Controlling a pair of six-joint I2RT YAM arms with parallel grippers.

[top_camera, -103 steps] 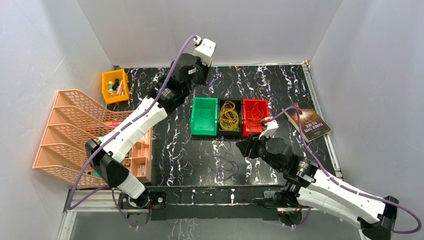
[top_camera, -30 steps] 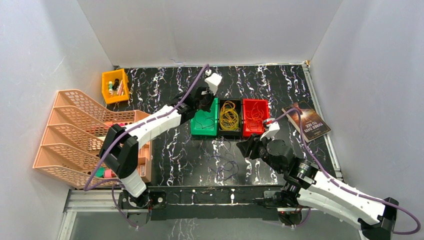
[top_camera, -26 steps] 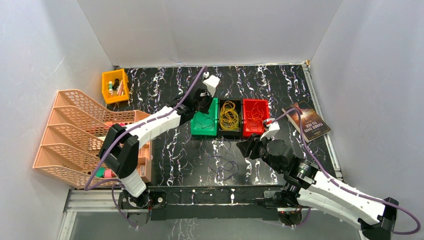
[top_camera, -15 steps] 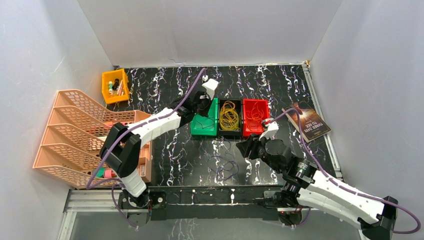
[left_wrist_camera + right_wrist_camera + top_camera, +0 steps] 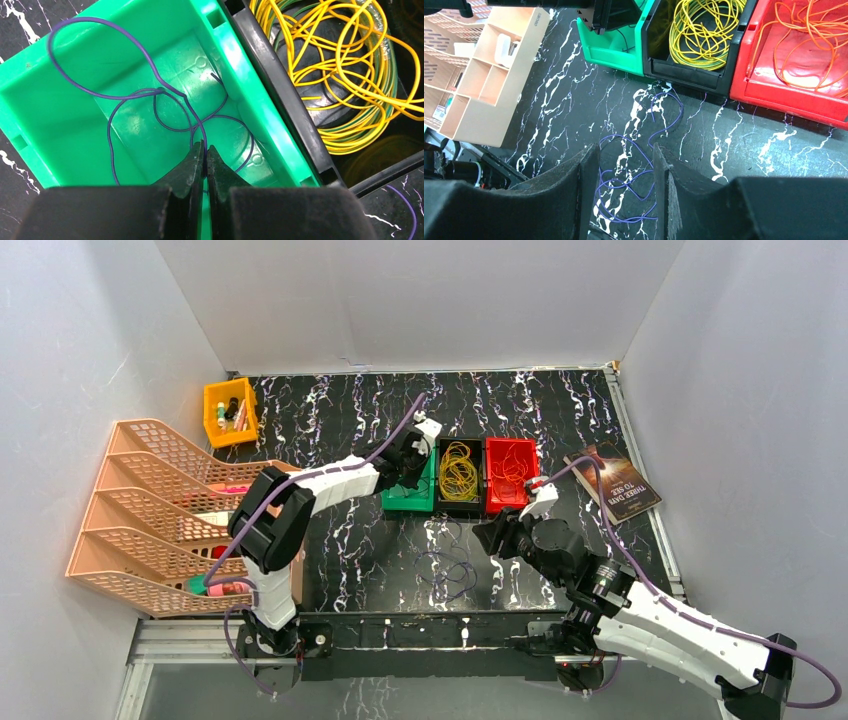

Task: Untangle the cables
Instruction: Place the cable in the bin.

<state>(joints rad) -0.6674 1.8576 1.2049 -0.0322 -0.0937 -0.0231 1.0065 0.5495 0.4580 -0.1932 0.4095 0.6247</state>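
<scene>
"Where was the left claw (image 5: 204, 150)?"

"Down inside the green bin (image 5: 45, 125), its two fingers pressed together on a thin purple wire (image 5: 150, 91). The rest of that strand lay in loose loops across the bin's floor, with one big loop reaching up against a corner."

"And the other cables?"

"The yellow bunch (image 5: 345, 80) sat coiled in the black bin (image 5: 270, 92), touching the green one's side. The orange strands (image 5: 819, 25) lay spread in the red bin (image 5: 774, 95) on the far side of the black one. The three bins stood side by side in a row."

"Anything left outside them?"

"A knot of purple wires (image 5: 621, 186) lay on the dark marbled table (image 5: 569, 100), just in front of the bins, with one curl stretching towards the black bin."

"The right claw (image 5: 624, 149)?"

"Above that knot, fingers apart, holding nothing. I could see the purple strands through the gap between them."
</scene>
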